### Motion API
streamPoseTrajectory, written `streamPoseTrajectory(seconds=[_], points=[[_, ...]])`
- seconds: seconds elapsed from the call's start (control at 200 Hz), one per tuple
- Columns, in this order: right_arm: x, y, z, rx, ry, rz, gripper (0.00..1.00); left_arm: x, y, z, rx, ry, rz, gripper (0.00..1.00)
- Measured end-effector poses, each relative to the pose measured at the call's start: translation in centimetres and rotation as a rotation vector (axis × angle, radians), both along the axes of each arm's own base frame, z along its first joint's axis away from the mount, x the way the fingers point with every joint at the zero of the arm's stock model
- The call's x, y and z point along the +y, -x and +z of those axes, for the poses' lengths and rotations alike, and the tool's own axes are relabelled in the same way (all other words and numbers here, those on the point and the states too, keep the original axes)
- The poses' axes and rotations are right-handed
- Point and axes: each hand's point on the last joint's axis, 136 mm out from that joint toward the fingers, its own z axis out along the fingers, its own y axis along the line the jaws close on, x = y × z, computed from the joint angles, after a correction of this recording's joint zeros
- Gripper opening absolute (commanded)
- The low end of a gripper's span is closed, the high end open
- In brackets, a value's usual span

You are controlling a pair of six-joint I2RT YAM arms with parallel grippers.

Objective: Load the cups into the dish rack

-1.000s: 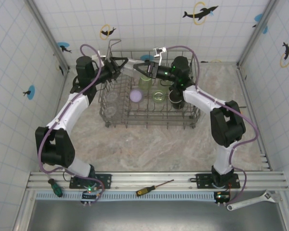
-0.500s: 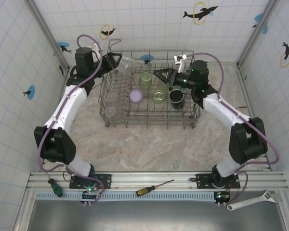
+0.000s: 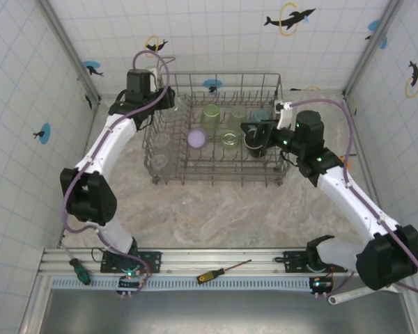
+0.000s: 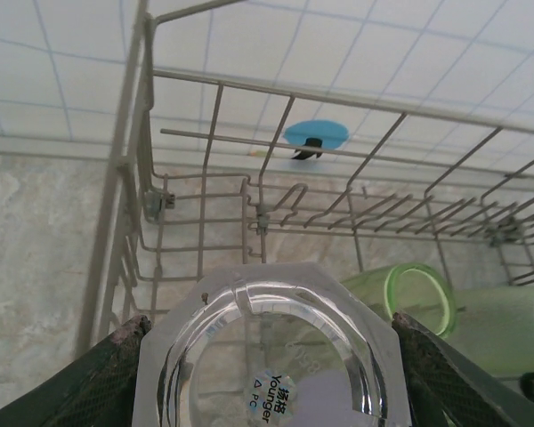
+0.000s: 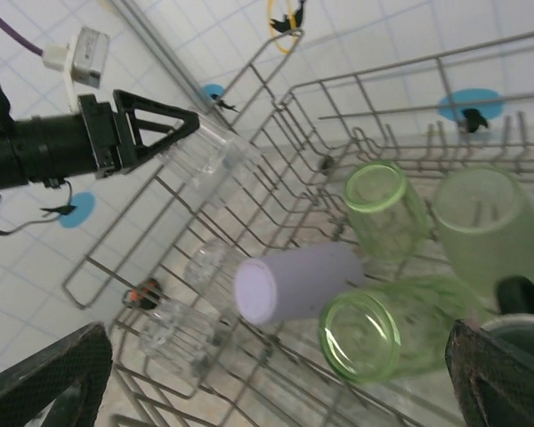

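The grey wire dish rack [image 3: 279, 172] stands at the far middle of the table. Inside it lie a lavender cup [image 3: 197, 137] [image 5: 294, 280], pale green cups [image 3: 210, 115] [image 3: 230, 140] [image 5: 383, 203], clear cups [image 3: 159, 161] [image 5: 172, 335] and a black mug [image 3: 255, 145]. My left gripper [image 3: 168, 101] [image 4: 267, 378] is over the rack's far left corner, shut on a clear cup [image 4: 267, 347] [image 5: 205, 149] whose base faces the wrist camera. My right gripper [image 3: 249, 133] [image 5: 276, 382] hangs open over the rack's right side, by the black mug, with nothing between its fingers.
Tiled walls close in the table on three sides. On the near rail lie a yellow-handled screwdriver [image 3: 223, 270], a green-handled one [image 3: 80, 271] and a wrench [image 3: 366, 291]. Bare marbled tabletop [image 3: 216, 216] lies in front of the rack.
My right gripper has opened wide and drawn back to the right, away from the left gripper. My left gripper has carried the clear cup toward the rack's far left corner.
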Motion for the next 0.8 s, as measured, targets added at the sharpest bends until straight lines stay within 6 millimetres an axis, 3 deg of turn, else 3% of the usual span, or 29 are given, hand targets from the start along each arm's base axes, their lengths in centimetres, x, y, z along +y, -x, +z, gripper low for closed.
streamPoseTrajectory(seconds=[0.195, 0.425, 0.636, 0.801], points=[[-2.1, 1.1, -1.0, -0.007, 0.038, -0.062, 1.0, -1.7, -0.5, -1.7, -0.001, -0.193, -0.029, 0.0], [-3.0, 1.9, -1.6, -0.017, 0.058, -0.09, 1.0, 0.0, -1.1, -4.1, 0.033, -0.353, 0.005, 0.0], [-3.5, 2.3, -3.0, 0.005, 0.071, -0.107, 1.0, 0.3, -1.4, -4.4, 0.027, -0.4, 0.008, 0.0], [-3.7, 2.5, -2.9, 0.001, 0.071, -0.111, 1.0, 0.2, -1.7, -4.6, 0.01, -0.41, 0.011, 0.0]])
